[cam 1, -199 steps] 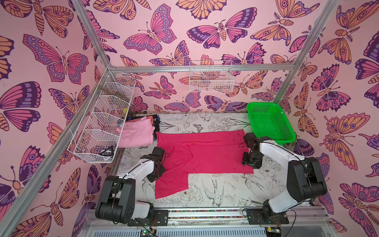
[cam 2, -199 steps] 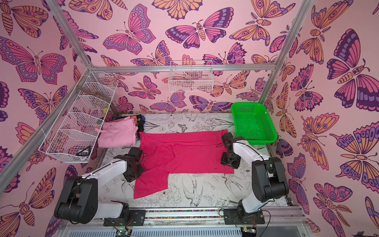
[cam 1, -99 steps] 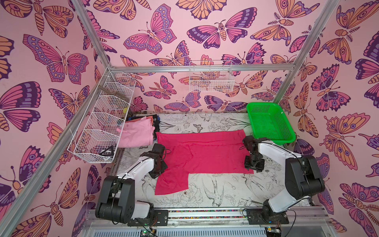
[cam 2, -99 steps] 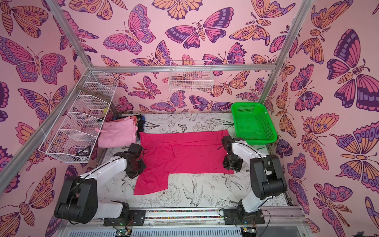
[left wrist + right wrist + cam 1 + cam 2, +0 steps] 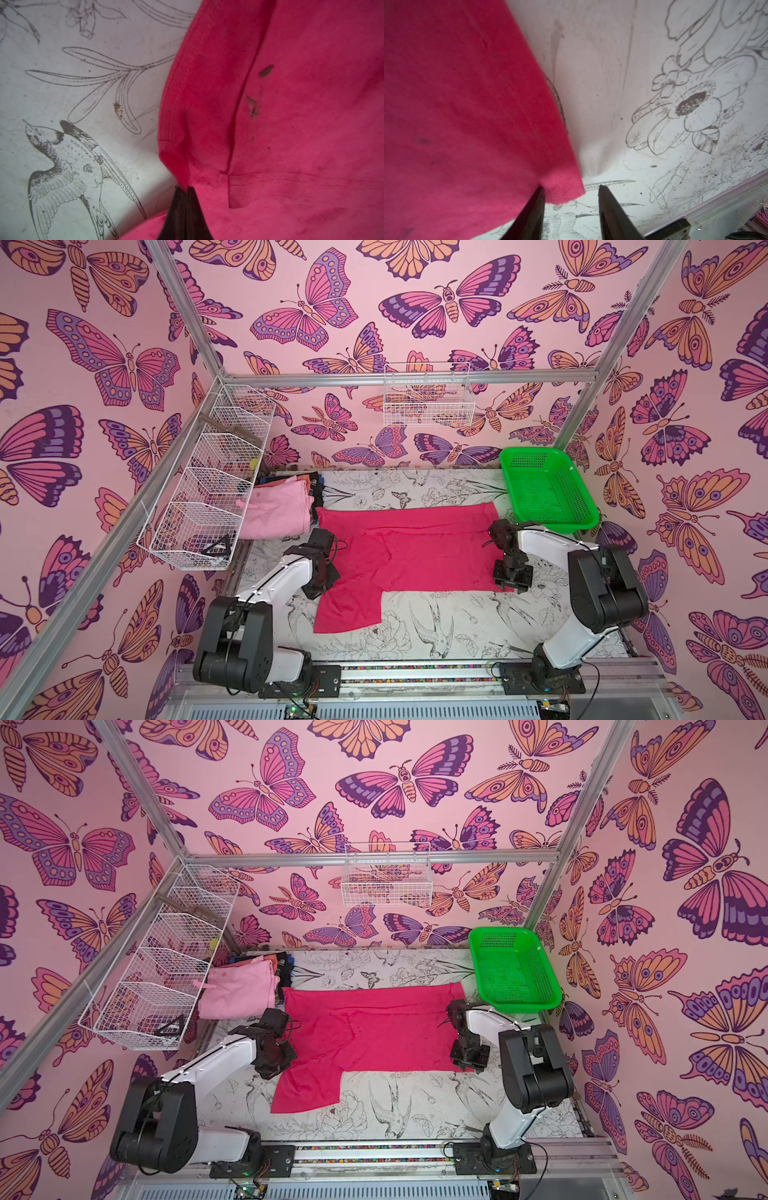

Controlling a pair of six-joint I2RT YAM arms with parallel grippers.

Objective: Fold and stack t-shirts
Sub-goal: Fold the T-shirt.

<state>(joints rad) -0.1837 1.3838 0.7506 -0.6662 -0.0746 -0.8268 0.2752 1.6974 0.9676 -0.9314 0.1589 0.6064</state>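
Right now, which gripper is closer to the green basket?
The right. The right gripper is close beside the green basket, at a corner of the crimson t-shirt; the left gripper is across the shirt, pinching its opposite edge.

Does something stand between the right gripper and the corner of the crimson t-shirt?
Nothing visible does. The right gripper stands open, and the corner of the crimson t-shirt lies between its jaws, on the table.

White arm links (image 5: 282,576), bulky black joints (image 5: 602,593), thin black cables (image 5: 343,544), dark tapered fingers (image 5: 610,212).
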